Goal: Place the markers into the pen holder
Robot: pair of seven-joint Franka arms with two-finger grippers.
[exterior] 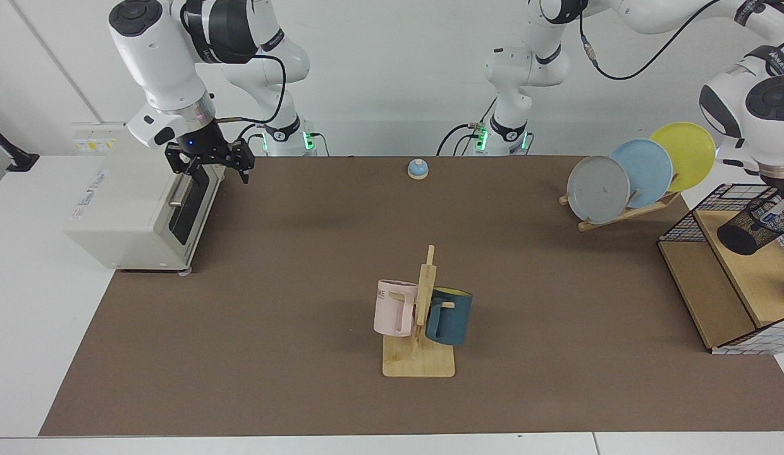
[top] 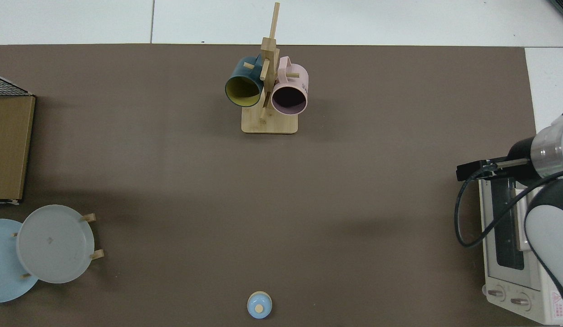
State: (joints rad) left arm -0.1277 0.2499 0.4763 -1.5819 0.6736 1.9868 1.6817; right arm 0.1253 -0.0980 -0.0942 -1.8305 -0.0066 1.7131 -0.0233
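Observation:
The pen holder (exterior: 751, 229), a small black mesh cup, lies tilted on the wooden top shelf of the wire rack (exterior: 708, 218) at the far right of the facing view. Its dark base points toward the table. A white and blue piece of the marker (exterior: 774, 217) shows at the cup's mouth. My left gripper (exterior: 779, 194) hangs right above that mouth, mostly hidden by the wrist and the rack wires. My right gripper (exterior: 207, 165) is open and holds nothing, above the toaster oven's front edge; in the top view the right gripper (top: 471, 169) is at the right side.
A white toaster oven (exterior: 136, 212) stands at the mat's left end. A wooden mug tree (exterior: 423, 328) with a pink and a dark teal mug stands mid-front. A plate stand (exterior: 626, 183) holds three plates. A small blue bell (exterior: 418, 169) sits at the back.

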